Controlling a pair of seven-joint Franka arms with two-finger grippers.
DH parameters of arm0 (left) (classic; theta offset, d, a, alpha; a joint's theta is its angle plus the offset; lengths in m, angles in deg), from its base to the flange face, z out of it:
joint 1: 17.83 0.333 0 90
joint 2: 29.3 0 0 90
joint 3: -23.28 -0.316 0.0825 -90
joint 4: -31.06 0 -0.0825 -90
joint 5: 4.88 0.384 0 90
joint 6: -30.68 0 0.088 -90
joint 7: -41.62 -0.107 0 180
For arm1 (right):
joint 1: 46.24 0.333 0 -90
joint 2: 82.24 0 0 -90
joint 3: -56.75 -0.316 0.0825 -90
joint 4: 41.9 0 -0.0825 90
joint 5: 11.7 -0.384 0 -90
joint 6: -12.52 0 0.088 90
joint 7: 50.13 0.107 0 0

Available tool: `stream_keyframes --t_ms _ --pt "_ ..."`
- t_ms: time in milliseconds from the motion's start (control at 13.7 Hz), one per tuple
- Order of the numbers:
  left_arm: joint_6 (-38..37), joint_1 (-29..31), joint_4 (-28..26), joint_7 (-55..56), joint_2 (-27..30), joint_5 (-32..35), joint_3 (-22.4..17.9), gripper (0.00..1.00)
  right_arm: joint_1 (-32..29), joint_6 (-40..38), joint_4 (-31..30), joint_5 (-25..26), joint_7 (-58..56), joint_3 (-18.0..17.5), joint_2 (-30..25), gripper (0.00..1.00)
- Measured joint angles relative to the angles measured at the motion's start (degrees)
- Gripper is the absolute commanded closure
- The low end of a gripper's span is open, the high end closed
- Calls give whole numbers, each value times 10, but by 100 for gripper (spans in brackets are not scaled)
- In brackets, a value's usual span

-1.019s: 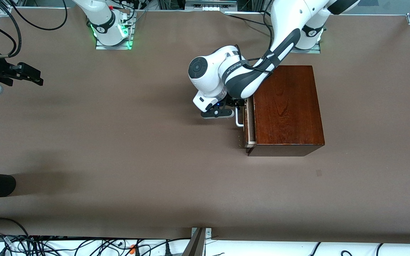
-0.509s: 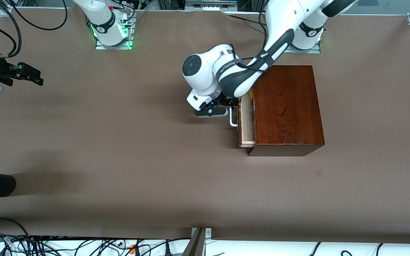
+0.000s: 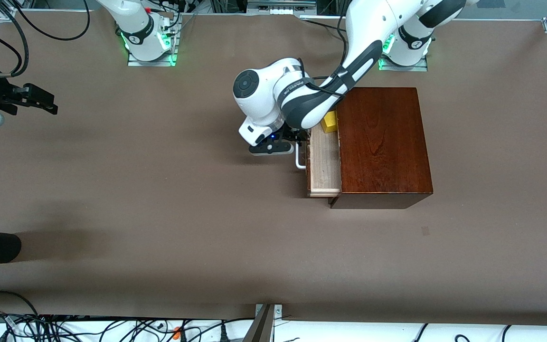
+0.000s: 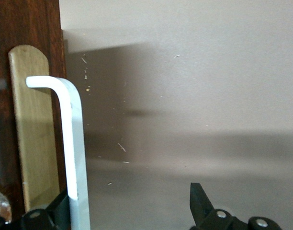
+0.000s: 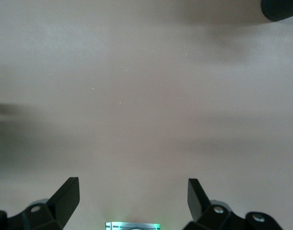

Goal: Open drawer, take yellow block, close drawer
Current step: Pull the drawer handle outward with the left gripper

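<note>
— Reddish-brown and glossy, the wooden box (image 3: 382, 142) sits toward the left arm's end of the table (image 3: 159, 213). Where is the drawer?

— The drawer (image 3: 323, 161) stands partly pulled out of the box, its pale wood floor visible in the front view. The yellow block (image 3: 329, 122) lies in the drawer, at the corner farther from the front camera, just beside the box's edge and half under the left arm's wrist.

— And the left gripper (image 3: 300, 140)?

— It is at the drawer's white handle (image 3: 300, 161). The front view hides its jaws under the wrist. The left wrist view shows more: the handle (image 4: 72, 143) runs along one dark finger (image 4: 46, 215), while the other finger stands well apart from it, so the jaws are spread and hooked on the bar, not clenched on it.

— Does that wrist view show the block?

— No, only the drawer's dark front (image 4: 27, 28), a pale wood plate under the handle, and the table.

— The right gripper (image 3: 41, 102)?

— It waits near the table's edge at the right arm's end, well apart from the box. Its own view shows the jaws released, with only bare table between the fingers (image 5: 65, 196).
</note>
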Motion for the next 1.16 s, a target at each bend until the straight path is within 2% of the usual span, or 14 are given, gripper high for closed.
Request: stream_keyframes --t_ms 582,1165 --pt "-13 -46 64 10 -33 1 -22 0 0 0 0 0 0 -1 5 0" --pt "-10 -68 97 28 -44 0 -18 0 0 0 0 0 1 -3 17 0"
